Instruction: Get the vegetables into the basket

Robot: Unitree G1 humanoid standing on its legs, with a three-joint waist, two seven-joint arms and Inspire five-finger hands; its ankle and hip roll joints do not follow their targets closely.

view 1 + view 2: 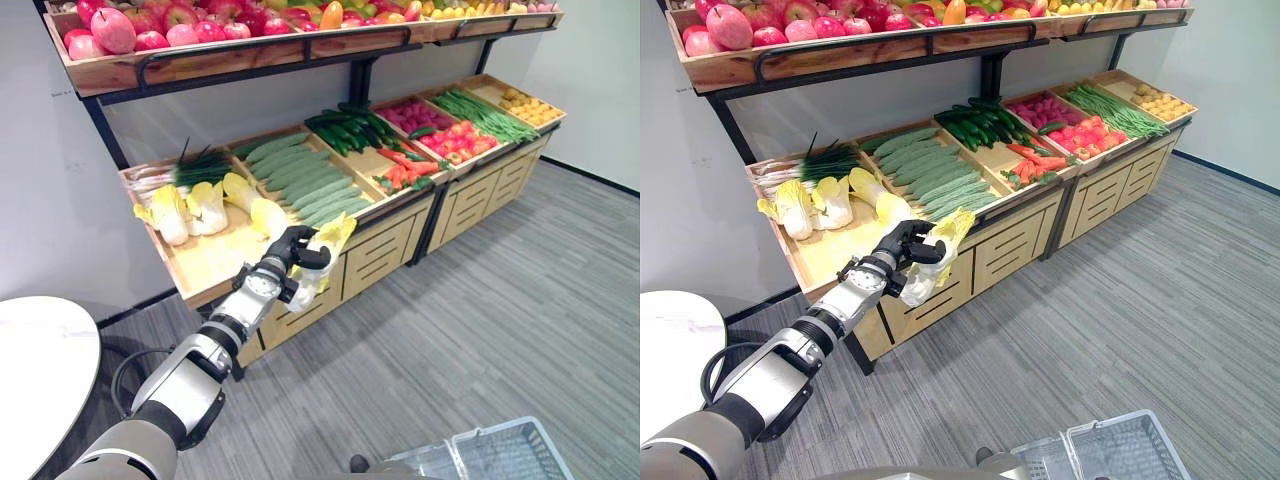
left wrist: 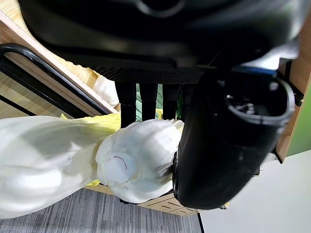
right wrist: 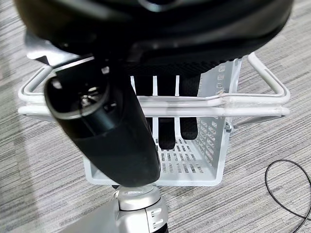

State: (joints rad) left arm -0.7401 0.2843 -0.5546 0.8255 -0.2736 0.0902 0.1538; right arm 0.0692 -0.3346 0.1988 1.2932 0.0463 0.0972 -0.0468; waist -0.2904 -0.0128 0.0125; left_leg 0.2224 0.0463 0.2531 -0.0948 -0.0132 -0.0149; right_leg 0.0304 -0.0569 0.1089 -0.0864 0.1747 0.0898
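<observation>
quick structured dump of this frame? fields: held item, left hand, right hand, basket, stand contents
held item: two napa cabbages, clear of the stand's front edge
left hand: left hand curled round the cabbages
right hand: right hand wrapped round the basket's handle
basket: pale plastic basket, low at the robot's right, nothing seen in it
stand contents: more napa cabbages, cucumbers, red peppers, green beans; apples on the upper shelf

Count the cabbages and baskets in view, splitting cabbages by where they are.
Cabbages on the stand: 4
Cabbages in the left hand: 2
Basket: 1
Total: 7
</observation>
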